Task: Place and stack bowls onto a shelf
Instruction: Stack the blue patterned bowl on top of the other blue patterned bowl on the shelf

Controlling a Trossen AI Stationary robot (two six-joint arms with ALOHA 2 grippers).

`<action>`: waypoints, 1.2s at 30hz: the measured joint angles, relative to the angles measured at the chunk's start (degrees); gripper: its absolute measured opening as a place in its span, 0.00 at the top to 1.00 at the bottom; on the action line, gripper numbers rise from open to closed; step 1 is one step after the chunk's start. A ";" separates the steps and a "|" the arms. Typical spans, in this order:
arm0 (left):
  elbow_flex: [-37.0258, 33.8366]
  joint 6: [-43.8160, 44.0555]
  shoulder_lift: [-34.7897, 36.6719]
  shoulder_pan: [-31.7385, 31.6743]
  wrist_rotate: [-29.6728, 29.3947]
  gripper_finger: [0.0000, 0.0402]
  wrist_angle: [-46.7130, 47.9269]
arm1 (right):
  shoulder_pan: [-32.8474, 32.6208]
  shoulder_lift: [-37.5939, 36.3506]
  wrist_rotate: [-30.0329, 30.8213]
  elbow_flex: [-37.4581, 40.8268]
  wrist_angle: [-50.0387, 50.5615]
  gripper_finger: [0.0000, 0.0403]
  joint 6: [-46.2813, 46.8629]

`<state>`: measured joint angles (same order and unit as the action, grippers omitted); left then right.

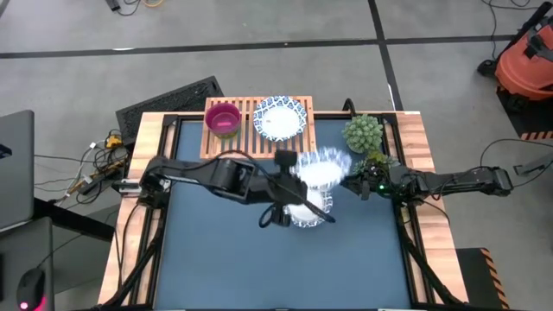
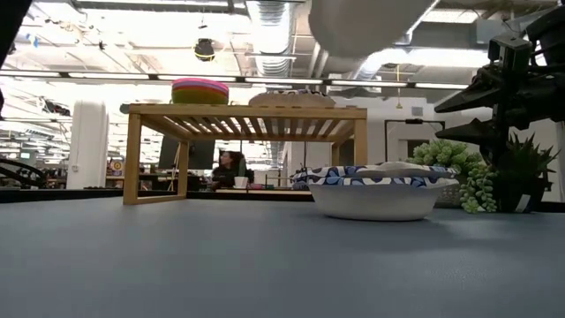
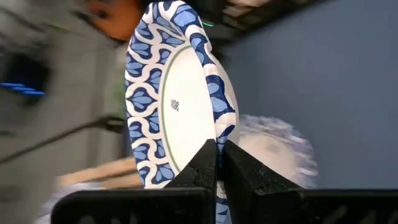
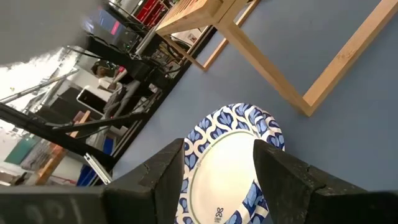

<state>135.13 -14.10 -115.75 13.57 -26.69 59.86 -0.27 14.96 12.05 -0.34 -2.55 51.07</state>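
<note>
Behind the worktop, the shelf already held stacked small bowls and one white bowl. Left fingers pinched another white bowl's rim aloft; right fingers were spread, empty; one white bowl remained.

Magenta bowl atop a stack showing green and orange edges, white bowls with blue leaf-patterned rims, pale light-wood shelf, slate-blue table surface with a wooden border, green succulent plant, dark grey left gripper and right gripper
</note>
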 joint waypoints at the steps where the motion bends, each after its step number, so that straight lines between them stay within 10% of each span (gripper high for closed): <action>1: -0.04 -1.17 0.42 -0.01 -3.02 1.00 -1.09 | 0.00 0.02 0.00 0.00 -0.02 0.46 -0.02; 9: -0.89 -10.69 2.07 -2.21 -23.53 1.00 0.05 | 0.00 0.04 -0.04 0.00 0.00 0.46 -0.50; 23: -9.19 -0.80 2.14 -17.59 -23.85 1.00 7.55 | 0.02 0.02 -0.02 -0.01 0.00 0.46 -0.72; 36: -16.46 -1.49 2.12 -18.72 -20.21 1.00 2.92 | 0.03 0.02 -0.02 -0.01 0.00 0.46 -1.32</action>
<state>118.67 -15.59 -113.62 -5.15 -46.91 62.78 -0.25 14.98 12.03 -0.35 -2.55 49.74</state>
